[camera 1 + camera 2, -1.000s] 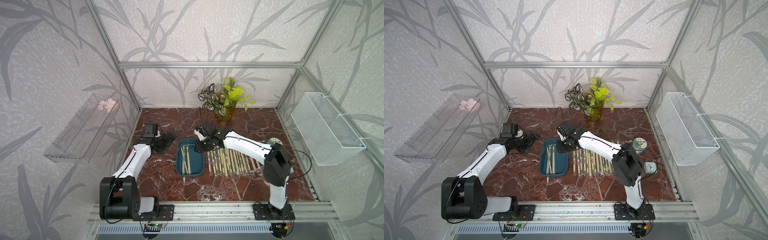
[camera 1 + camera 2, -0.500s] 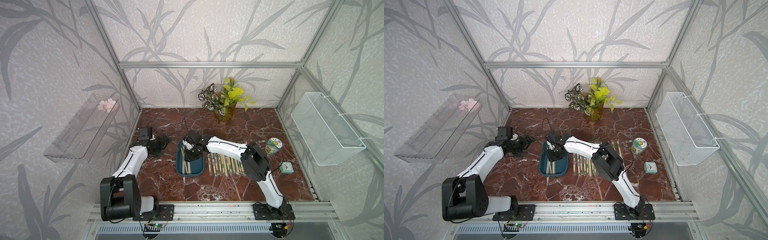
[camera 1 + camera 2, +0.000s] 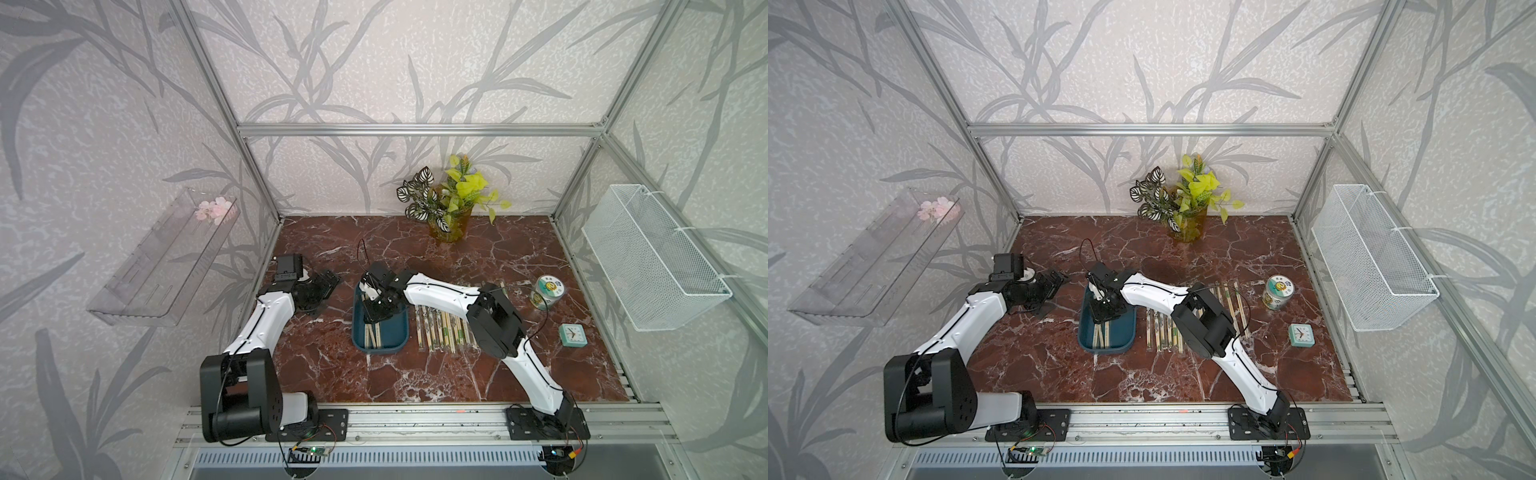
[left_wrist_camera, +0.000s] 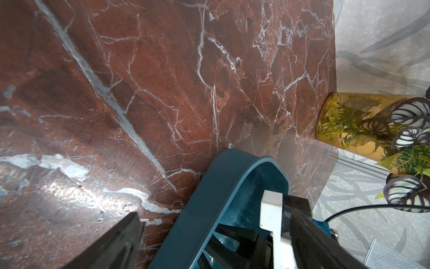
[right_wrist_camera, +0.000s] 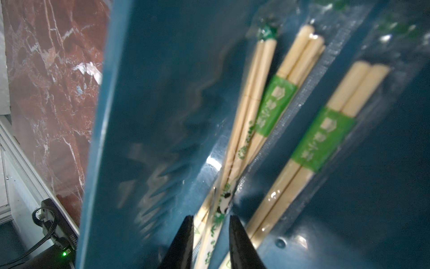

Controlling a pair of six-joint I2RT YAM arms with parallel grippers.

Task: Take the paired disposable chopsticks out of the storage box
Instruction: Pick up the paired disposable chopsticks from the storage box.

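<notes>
The storage box [image 3: 380, 350] [image 3: 1106, 347] is a shallow teal tray on the red marble, and its rim [image 4: 209, 198] also shows in the left wrist view. A few paired disposable chopsticks [image 3: 372, 334] [image 3: 1101, 332] lie inside it. My right gripper [image 3: 374, 309] [image 3: 1104, 309] [image 5: 210, 220] reaches down into the box. Its jaws stand narrowly open on either side of one wrapped pair [image 5: 242, 139], with a second pair [image 5: 323, 135] beside it. My left gripper [image 3: 322, 286] [image 3: 1050, 286] [image 4: 214, 233] is open and empty, just left of the box.
Several wrapped chopstick pairs [image 3: 440, 328] [image 3: 1163, 330] lie in a row on the marble right of the box. Further right are a round tin [image 3: 548, 291] and a small teal clock [image 3: 572, 334]. A plant vase [image 3: 449, 224] stands at the back, a wire basket [image 3: 648, 257] hangs on the right wall and a clear shelf [image 3: 162, 257] on the left.
My right arm has swung left from over the row of chopsticks to the box and lowered its gripper inside. The left gripper has shifted only slightly.
</notes>
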